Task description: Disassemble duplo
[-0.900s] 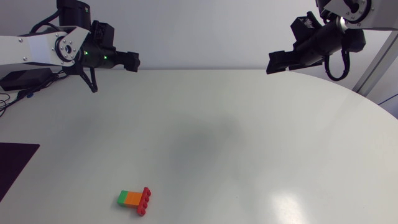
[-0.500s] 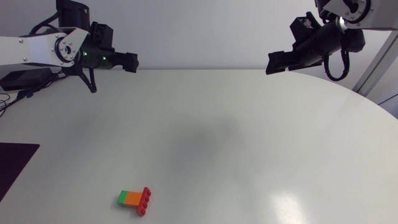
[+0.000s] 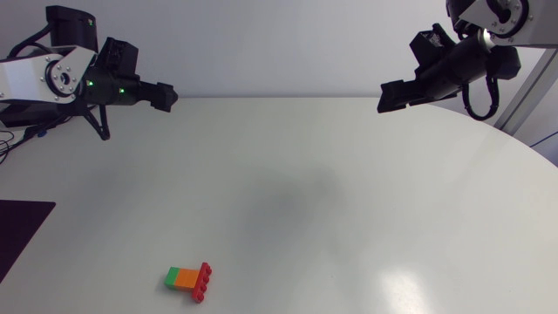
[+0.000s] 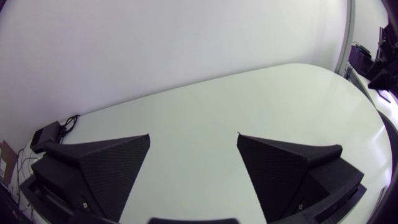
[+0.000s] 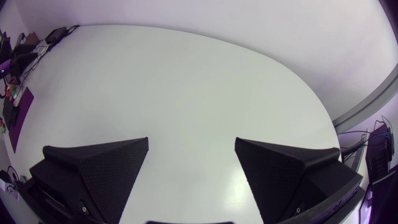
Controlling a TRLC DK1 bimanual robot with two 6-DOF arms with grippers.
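counts: one duplo stack (image 3: 188,280) of three bricks, namely one green brick (image 3: 173,278), one orange brick (image 3: 187,278) and one red brick (image 3: 202,282); two grippers
place: near front-left part of the white table (image 3: 366,201), well apart from both grippers
axis: green and orange run left to right; the red brick lies crosswise at the right end
left gripper (image 4: 193,137): fingers spread, nothing between them, over the far left edge
right gripper (image 5: 191,142): released, empty, over the far right edge

Wide white table (image 3: 349,201) filling most of the frame, its curved edge sweeping down the right side, soft glare at lower right, faint grey shadow near the centre, dark mat (image 3: 19,228) at lower left, plain pale wall (image 3: 279,44) across the top
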